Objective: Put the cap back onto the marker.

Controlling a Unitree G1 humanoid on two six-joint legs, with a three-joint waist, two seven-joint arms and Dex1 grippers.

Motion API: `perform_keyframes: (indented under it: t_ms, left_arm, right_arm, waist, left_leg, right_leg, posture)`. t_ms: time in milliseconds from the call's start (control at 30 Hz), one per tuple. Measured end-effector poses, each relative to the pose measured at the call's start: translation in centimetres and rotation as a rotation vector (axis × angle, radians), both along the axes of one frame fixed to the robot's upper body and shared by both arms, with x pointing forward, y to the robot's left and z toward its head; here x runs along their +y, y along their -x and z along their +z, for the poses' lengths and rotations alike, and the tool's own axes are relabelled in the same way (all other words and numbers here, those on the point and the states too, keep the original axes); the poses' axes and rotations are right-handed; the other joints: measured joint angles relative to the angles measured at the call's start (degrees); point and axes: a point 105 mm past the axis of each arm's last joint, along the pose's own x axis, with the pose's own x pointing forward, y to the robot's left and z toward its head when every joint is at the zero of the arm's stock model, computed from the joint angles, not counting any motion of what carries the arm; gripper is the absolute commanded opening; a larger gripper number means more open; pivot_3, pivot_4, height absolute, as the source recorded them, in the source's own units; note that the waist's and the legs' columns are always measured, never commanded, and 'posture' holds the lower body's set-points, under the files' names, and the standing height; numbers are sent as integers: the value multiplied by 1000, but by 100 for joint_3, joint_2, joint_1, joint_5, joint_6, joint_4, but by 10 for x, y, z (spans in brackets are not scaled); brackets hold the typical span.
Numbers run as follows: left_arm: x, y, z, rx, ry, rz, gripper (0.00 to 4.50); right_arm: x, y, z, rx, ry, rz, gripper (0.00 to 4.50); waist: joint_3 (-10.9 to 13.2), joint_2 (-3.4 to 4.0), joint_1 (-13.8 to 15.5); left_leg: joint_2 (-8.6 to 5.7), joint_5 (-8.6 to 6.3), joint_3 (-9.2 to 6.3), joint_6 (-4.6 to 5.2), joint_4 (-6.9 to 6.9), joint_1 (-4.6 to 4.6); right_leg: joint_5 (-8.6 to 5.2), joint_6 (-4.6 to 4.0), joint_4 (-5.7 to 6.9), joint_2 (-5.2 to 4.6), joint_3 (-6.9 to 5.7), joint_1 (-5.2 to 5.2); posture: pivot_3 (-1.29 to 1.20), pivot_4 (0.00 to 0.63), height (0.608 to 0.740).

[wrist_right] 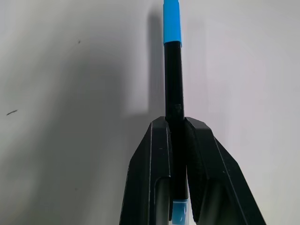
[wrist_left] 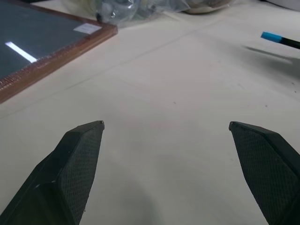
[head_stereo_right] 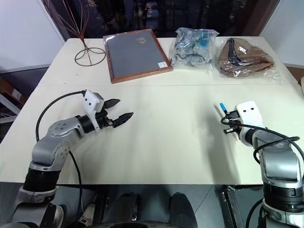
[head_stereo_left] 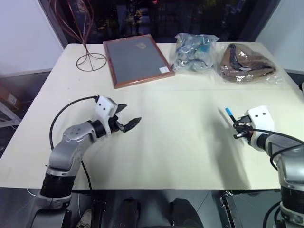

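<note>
Over white table [head_stereo_left: 180, 152], marker [wrist_right: 174, 79] points forward, blue-ended.

I count one marker [wrist_right: 174, 84] with one blue cap [wrist_right: 172, 21] on its end. On the worktop [head_stereo_left: 180, 142] I see one framed board [head_stereo_left: 137, 60], one wire stand [head_stereo_left: 90, 59] and two plastic bags [head_stereo_left: 195, 51], plus my two claws [head_stereo_left: 129, 118].

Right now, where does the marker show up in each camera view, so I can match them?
Left eye: marker at right, in the right gripper.
Right eye: marker at right, same grip.
Left wrist: blue end, upper right corner.
Right wrist: marker centre, clamped between fingers.
Shared landmark: framed board, also.
</note>
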Motion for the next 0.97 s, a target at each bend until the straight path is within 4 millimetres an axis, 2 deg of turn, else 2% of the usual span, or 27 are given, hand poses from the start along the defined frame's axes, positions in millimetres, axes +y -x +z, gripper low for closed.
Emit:
perform_keyframes:
  t_ms: [33,100,267,300,433,533,667,800,967]
  left_arm:
    - [0,1,-1,5,-3,-5,4500]
    - [0,2,-1,17,-11,-16,4500]
    - [-3,5,-3,30,-24,-51,4500]
    - [-4,6,-4,29,-39,-67,4500]
    - [-11,7,1,-17,-75,-121,4500]
    - [-22,5,11,-83,-113,-192,4500]
    - [-40,-2,14,-110,-127,-288,4500]
    - [-50,-6,8,-113,-138,-341,4500]
    - [-60,-8,6,-119,-125,-378,4500]
  right_arm:
    - [-1,0,-2,4,0,-4,949]
    - [-3,0,-5,10,-6,-5,1644]
    - [-4,0,-5,10,-2,15,4269]
    - [-6,0,-2,7,11,23,4438]
    - [-2,1,11,-13,45,74,4438]
    - [6,2,35,-53,102,153,4438]
    - [18,18,61,-56,169,269,4438]
    - [35,32,67,-28,164,363,4438]
    - [35,41,67,23,217,388,4438]
  waist:
    - [0,0,0]
    - [0,0,-1]
    - [0,0,0]
    - [0,0,0]
    - [0,0,8]
    - [0,0,30]
    - [0,0,134]
    - [0,-1,136]
    - [1,-2,147]
  left_leg:
    - [0,0,0,0,0,0]
    - [0,0,0,0,0,0]
    - [0,0,1,0,0,0]
    - [0,0,1,0,0,0]
    - [0,0,1,0,1,0]
    - [0,0,4,1,2,0]
    - [-4,-3,6,6,5,0]
    - [-9,-5,8,9,7,0]
    - [-12,-5,7,10,8,0]
  right_leg:
    - [0,0,-1,0,0,0]
    - [0,0,-3,0,0,0]
    - [0,0,-4,0,0,1]
    - [0,0,-4,0,0,2]
    - [0,0,-8,0,-1,3]
    - [0,0,-9,0,-1,7]
    - [0,0,-13,1,-2,11]
    - [0,0,-13,1,-3,16]
    - [0,0,-13,1,-3,16]
  posture:
    - [0,150,740]
    - [0,150,740]
    - [0,150,740]
    - [0,150,740]
    - [0,150,740]
    - [0,150,740]
    - [0,150,740]
    - [0,150,740]
    - [0,150,740]
